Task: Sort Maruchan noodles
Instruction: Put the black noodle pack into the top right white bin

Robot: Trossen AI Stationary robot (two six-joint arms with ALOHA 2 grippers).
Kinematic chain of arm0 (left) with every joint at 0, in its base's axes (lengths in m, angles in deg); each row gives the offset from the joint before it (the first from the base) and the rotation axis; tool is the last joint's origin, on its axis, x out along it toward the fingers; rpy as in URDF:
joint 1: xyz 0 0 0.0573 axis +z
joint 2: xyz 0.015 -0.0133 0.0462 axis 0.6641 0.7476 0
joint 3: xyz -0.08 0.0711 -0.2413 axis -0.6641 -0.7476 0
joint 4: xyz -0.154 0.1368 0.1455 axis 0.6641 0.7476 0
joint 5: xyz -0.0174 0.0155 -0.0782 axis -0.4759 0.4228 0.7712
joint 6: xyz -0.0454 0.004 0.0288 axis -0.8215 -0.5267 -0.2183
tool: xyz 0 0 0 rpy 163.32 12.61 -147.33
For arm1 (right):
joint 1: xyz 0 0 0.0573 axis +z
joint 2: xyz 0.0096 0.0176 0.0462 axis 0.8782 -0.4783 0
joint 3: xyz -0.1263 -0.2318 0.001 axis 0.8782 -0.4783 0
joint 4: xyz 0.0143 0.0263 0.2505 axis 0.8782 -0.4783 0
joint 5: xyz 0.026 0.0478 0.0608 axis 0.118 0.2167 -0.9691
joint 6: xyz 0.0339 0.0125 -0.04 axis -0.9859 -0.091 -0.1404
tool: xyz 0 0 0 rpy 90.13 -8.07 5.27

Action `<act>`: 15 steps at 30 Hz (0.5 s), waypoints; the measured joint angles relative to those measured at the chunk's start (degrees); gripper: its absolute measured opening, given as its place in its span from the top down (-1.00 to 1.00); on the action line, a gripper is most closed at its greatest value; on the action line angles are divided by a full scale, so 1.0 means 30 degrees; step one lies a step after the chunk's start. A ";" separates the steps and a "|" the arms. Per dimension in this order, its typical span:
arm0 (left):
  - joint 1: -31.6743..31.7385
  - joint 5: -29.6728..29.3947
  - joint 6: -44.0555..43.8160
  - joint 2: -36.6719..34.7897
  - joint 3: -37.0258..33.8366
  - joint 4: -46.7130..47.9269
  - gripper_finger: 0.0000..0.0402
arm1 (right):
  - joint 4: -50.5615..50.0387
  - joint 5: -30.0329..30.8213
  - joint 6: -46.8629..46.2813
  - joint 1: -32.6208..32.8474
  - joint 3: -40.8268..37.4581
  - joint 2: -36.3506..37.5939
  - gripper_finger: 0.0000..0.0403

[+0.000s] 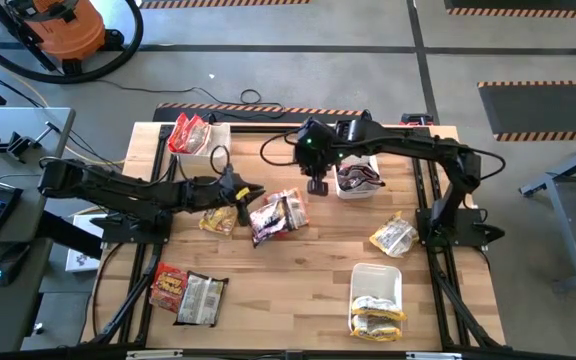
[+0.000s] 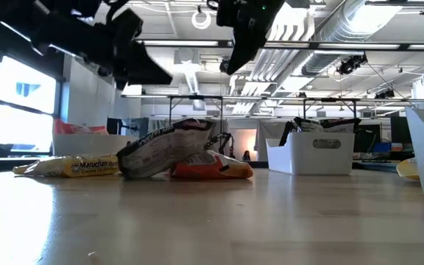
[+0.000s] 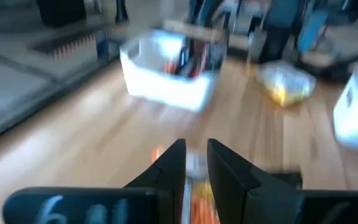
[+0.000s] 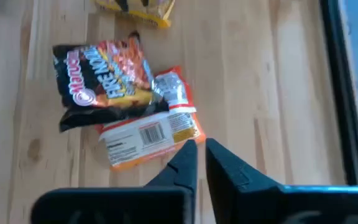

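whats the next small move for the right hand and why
Probably open and lower: the right hand hangs empty, nearly shut, above the table with the orange crinkly plastic noodle packet right by its fingertips, half under the dark brown packet.

Both arms reached inward over the table, the left gripper [image 1: 251, 192] and right gripper [image 1: 317, 186] nearly closed, empty.

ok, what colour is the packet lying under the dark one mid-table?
Orange with a white barcode panel; the right wrist view shows it best.
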 joint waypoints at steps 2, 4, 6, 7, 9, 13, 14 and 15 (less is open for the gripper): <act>-0.0367 0.0314 -0.0354 -0.0174 -0.0401 0.1404 0.73 | -0.0231 -0.0074 -0.0124 0.0131 0.0000 -0.0193 0.81; -0.1062 0.0684 -0.0402 -0.0179 -0.0729 0.2412 0.70 | -0.0374 -0.0088 -0.0141 0.0264 -0.0007 -0.0207 0.68; -0.1966 0.0698 -0.0548 -0.0180 -0.1016 0.3322 0.66 | 0.0054 -0.0100 -0.0131 0.0403 -0.0007 -0.0190 0.55; -0.2486 0.0665 -0.0670 -0.0113 -0.1089 0.3646 0.63 | 0.0263 -0.0100 -0.0151 0.0464 -0.0007 -0.0190 0.49; -0.3702 0.0409 -0.0994 0.0083 -0.1085 0.4099 0.55 | 0.0668 -0.0100 -0.0133 0.0500 -0.0007 -0.0190 0.37; -0.5931 -0.1176 -0.2210 0.0559 -0.1085 0.4059 0.37 | 0.1314 -0.0100 -0.0144 0.0493 -0.0007 -0.0190 0.21; -0.6413 -0.1637 -0.2750 0.0688 -0.1085 0.4138 0.32 | 0.1527 -0.0100 -0.0144 0.0493 -0.0007 -0.0190 0.19; -0.6882 -0.2083 -0.3321 0.0877 -0.1085 0.4111 0.27 | 0.1655 -0.0100 -0.0144 0.0493 -0.0007 -0.0190 0.17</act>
